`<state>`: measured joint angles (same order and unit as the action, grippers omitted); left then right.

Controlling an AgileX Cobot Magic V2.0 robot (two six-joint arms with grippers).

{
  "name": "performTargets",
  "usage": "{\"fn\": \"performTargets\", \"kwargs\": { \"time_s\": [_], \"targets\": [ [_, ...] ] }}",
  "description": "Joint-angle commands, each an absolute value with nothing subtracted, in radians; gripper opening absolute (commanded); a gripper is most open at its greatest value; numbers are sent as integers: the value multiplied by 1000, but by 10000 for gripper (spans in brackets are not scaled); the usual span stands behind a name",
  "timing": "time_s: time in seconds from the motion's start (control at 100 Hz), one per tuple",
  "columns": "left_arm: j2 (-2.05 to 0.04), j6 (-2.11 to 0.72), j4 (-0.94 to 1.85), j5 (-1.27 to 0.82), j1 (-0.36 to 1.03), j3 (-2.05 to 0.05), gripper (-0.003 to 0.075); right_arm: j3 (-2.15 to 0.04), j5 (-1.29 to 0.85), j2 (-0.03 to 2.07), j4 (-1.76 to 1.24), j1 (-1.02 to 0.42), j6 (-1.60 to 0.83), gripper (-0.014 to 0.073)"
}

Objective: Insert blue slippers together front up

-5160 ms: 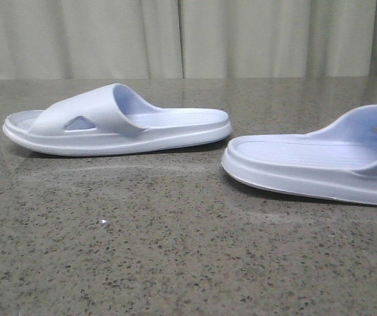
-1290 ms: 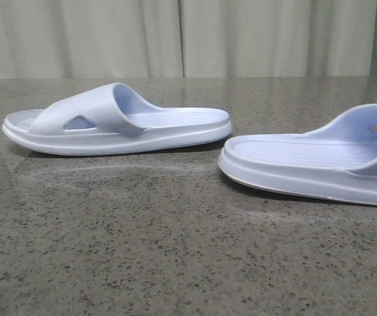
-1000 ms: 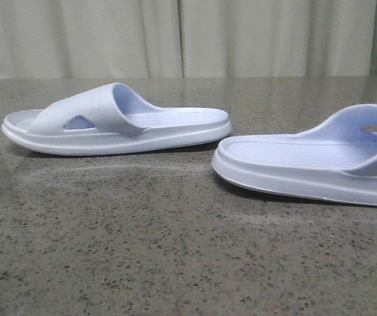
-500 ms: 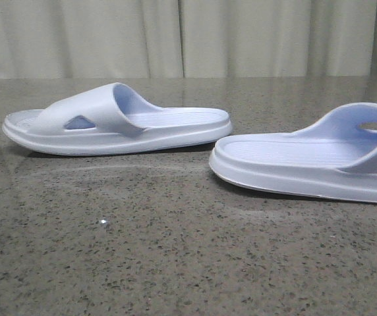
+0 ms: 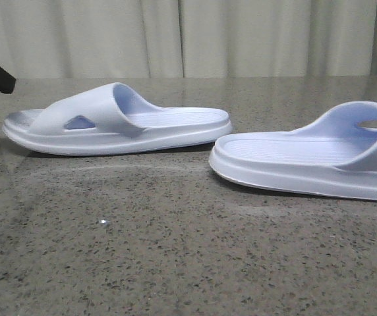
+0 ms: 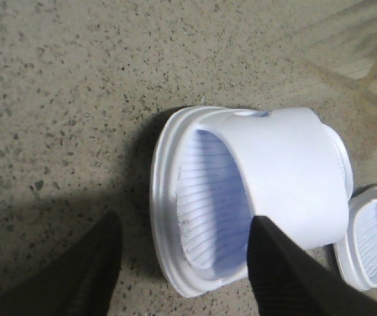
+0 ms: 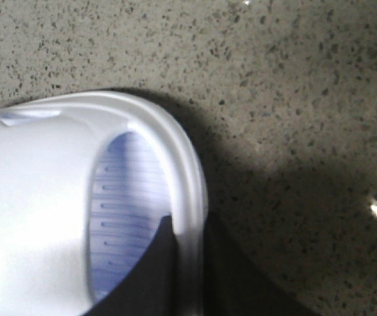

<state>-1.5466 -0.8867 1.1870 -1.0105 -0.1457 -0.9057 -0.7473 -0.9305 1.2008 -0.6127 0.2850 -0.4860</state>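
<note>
You are looking across a dark grey speckled stone table [image 5: 175, 263] with a pale pleated curtain [image 5: 241, 36] behind it. Two pale lavender-blue moulded foam slide sandals lie on the table, soles down and close together, their near ends almost meeting. The left slipper [image 5: 119, 122] sits farther back, side-on, its wide strap with a triangular side hole toward the left and its ribbed footbed running to the right. The right slipper [image 5: 307, 161] lies nearer the camera at the right edge, its strap partly cut off by the frame, its flat end pointing toward the other slipper's end without touching it. Your left gripper [image 6: 182, 263] shows in the front view only as a dark shape at the far left edge, just beside the left slipper's end. From its wrist camera, its two black fingers [image 6: 86, 276] are spread wide, one over bare table beside the slipper's rim, the other over the footbed at the strap's edge; it has hold of nothing. The right slipper's end shows in a corner of that view. From the right wrist camera, your right gripper [image 7: 185, 276] has one dark finger [image 7: 149, 276] inside the right slipper's opening against the footbed and the other outside the rim, closed onto the sidewall between them.
</note>
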Motion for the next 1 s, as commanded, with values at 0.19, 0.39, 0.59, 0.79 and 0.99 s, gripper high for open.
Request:
{"fn": "performTargets", "kwargs": {
  "time_s": [0.19,0.39,0.59,0.79,0.99],
  "targets": [
    [-1580,-891,1243,-1030,-91,-942,372,-771,-893,1189,-630,288,-503,-104],
    [-1606,-891,1250,-1014,-76,-942,352,-771,-891,1189,-630,288,-504,-104],
    [-1608,-895,1249,-1012,-76,-942,83,-771,-884,1189,-630,288,-506,-104],
    [-1608,-916,1254,-1024,-78,-942,15,-771,-870,1189,-630,288,-506,-104],
    [-1580,-927,1254,-1034,-123,-942,15,-771,-832,1164,-661,288,-510,-104]
  ]
}}
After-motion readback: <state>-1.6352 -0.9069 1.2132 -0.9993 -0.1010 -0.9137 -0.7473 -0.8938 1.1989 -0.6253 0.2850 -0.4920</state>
